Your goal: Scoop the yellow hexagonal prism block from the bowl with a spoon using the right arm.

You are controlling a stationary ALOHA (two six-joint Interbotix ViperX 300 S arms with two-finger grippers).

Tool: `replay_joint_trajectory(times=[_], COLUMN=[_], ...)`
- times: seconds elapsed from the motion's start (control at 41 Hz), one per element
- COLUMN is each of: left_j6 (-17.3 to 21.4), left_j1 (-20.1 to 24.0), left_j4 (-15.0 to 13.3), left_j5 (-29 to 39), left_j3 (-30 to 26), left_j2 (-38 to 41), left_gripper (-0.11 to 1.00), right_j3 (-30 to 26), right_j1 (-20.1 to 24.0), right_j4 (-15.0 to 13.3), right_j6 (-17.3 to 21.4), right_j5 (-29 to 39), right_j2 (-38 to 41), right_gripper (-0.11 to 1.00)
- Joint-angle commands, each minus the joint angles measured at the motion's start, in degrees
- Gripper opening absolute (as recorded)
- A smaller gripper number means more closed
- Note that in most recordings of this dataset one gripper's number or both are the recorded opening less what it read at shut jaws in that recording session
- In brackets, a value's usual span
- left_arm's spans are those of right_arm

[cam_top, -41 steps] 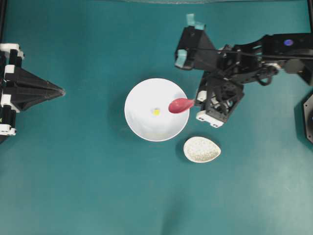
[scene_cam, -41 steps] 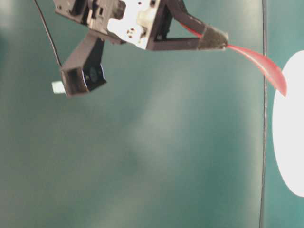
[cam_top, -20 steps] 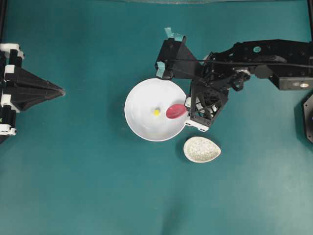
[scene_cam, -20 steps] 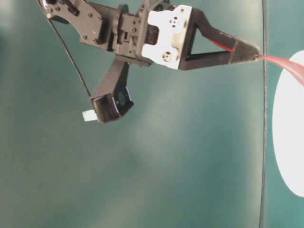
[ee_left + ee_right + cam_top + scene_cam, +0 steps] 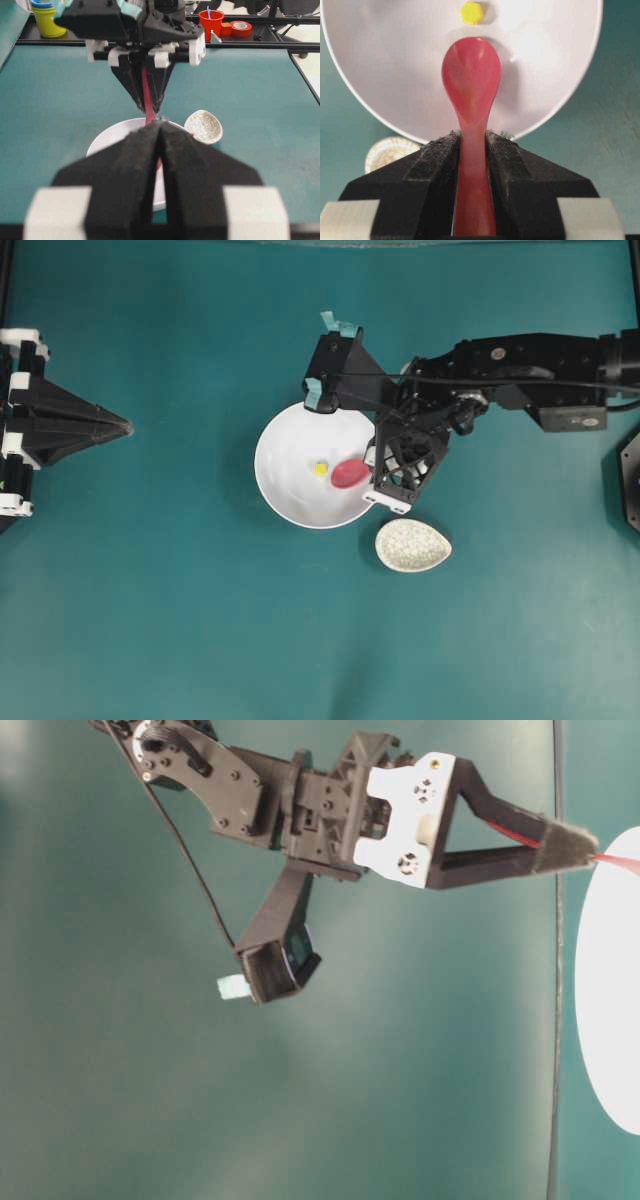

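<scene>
The yellow hexagonal prism block (image 5: 320, 469) lies near the middle of the white bowl (image 5: 285, 445). My right gripper (image 5: 377, 468) is shut on the handle of the red-pink spoon (image 5: 350, 473). It stands over the bowl's right rim. The scoop is inside the bowl, just right of the block. In the right wrist view the spoon (image 5: 471, 75) points at the block (image 5: 471, 12), a small gap apart, over the bowl (image 5: 395, 75); the gripper (image 5: 472, 136) clamps the handle. My left gripper (image 5: 125, 427) is shut and empty at the far left.
A small speckled teardrop dish (image 5: 413, 545) sits just below-right of the bowl, close under the right gripper. In the left wrist view a red cup (image 5: 210, 22), an orange tape roll (image 5: 241, 27) and stacked cups (image 5: 46, 17) stand beyond the table's far edge.
My right arm has moved left and down, carrying the spoon from the bowl's right rim into the bowl, close to the yellow block. The left arm has not moved.
</scene>
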Motion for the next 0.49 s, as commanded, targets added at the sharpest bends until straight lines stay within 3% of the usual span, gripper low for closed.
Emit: replay_joint_trajectory(times=[0.0, 0.464], left_j6=[-0.1, -0.1], left_j1=[0.1, -1.0], left_j4=[0.2, 0.2], left_j5=[-0.6, -0.4], left_j3=[-1.1, -1.1], left_j2=[0.4, 0.4], left_gripper=[-0.01, -0.01], right_j3=[-1.4, -1.0], right_j1=[0.4, 0.4], right_j4=[0.1, -0.1], right_j6=[-0.1, -0.2], right_j5=[-1.2, -7.6], right_j2=[-0.2, 1.3], right_gripper=[0.22, 0.22])
